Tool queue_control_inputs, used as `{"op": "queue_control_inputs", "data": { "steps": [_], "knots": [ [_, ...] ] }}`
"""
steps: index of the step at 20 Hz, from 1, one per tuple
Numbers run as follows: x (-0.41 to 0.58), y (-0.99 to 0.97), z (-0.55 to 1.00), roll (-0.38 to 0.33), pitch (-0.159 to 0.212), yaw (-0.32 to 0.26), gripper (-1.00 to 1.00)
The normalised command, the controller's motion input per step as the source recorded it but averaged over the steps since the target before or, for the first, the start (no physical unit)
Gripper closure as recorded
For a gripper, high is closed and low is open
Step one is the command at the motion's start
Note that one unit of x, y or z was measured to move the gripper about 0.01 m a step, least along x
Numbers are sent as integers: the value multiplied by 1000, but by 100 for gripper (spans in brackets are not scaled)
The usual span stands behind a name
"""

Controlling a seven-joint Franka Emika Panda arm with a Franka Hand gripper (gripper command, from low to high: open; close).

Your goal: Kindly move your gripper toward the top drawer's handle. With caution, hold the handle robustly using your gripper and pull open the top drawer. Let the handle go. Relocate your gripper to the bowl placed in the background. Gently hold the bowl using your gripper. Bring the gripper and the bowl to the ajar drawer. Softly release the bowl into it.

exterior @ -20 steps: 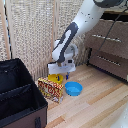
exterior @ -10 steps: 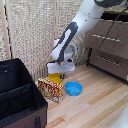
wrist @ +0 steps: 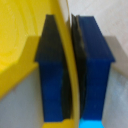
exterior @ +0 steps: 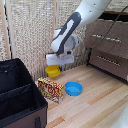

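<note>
My gripper (exterior: 55, 63) hangs from the white arm and is shut on the rim of the yellow bowl (exterior: 53, 71), behind the printed box. In the wrist view the two dark blue fingers (wrist: 52, 70) pinch the thin yellow wall of the bowl (wrist: 20, 35) between them, one inside and one outside, and the gripper (wrist: 71, 75) is closed on it. The dresser stands at the exterior view's right. Its top drawer (exterior: 111, 31) bears a slim silver handle (exterior: 104, 38). How far that drawer stands open cannot be told from here.
A light-blue bowl (exterior: 73, 89) lies on the wooden floor in front of the yellow one. A red and yellow printed box (exterior: 50, 90) stands beside it. A black open case (exterior: 17, 95) fills the exterior view's left. A lower drawer (exterior: 110, 62) sits under the top one.
The gripper has shifted slightly toward the exterior view's left and a little upward. The yellow bowl has moved with it.
</note>
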Motion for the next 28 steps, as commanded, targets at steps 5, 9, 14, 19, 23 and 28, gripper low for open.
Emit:
{"op": "queue_control_inputs", "data": {
  "steps": [5, 9, 14, 19, 23, 28],
  "knots": [
    [35, 0, 1000, -2, 7, -148, 100],
    [0, -62, 1000, 0, 28, -193, 100],
    [0, -30, 1000, -1, 29, -205, 100],
    [19, 0, 1000, -3, 24, -201, 100],
    [145, 0, 1000, -18, 35, -236, 100],
    [175, -163, 910, -10, 112, -286, 100]
  ]
}}
